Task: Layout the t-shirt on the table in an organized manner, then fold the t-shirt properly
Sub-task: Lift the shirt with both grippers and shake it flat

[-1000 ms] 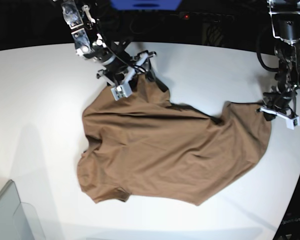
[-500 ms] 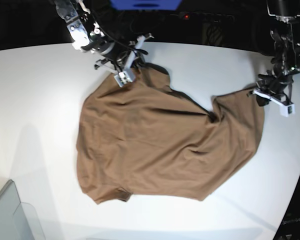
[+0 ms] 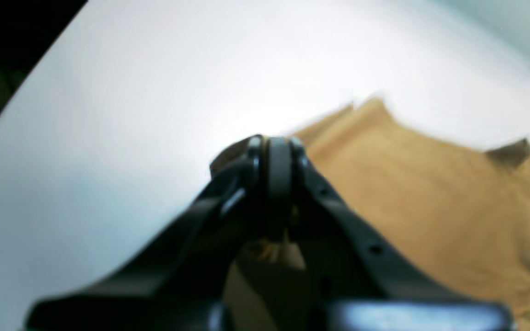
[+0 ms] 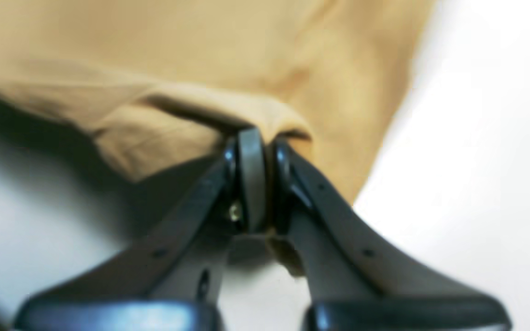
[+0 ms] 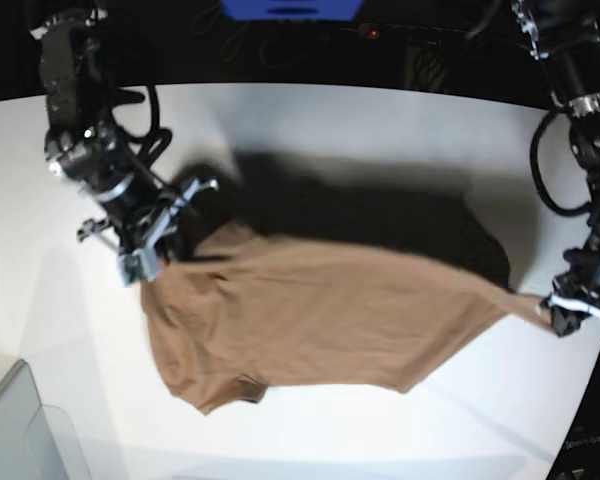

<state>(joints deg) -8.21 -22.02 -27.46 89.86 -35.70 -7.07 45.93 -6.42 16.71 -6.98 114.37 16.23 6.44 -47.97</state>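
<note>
- The table (image 5: 280, 440) is taking a broad dark shadow beneath and between the two pincers, where a second ago brown cloth was lying; that side of the shirt is now hanging clear of the surface.
- The t-shirt (image 5: 320, 315) is stretching from one pincer to the other, its raised edge running nearly taut with a slight sag. The part beyond the pincers, away from the arm bases, is still resting on the tabletop, much as before.
- The right gripper (image 4: 268, 138) is now pressing its fingers together on a bunched pinch of the shirt. It is lifting and moving outward from where it was working in the cloth.
- The left gripper (image 3: 267, 142) is also clamping shut on the shirt, at the other end of the raised edge, and is shifting away from the arm bases.
- The small turned-up corner (image 5: 248, 388), out past the right pincer, is still curling. The change is probably setting up a spread or a first fold; the bunching at the right pincer is risking a crooked edge, so the pincers are likely needing to lower evenly.
</note>
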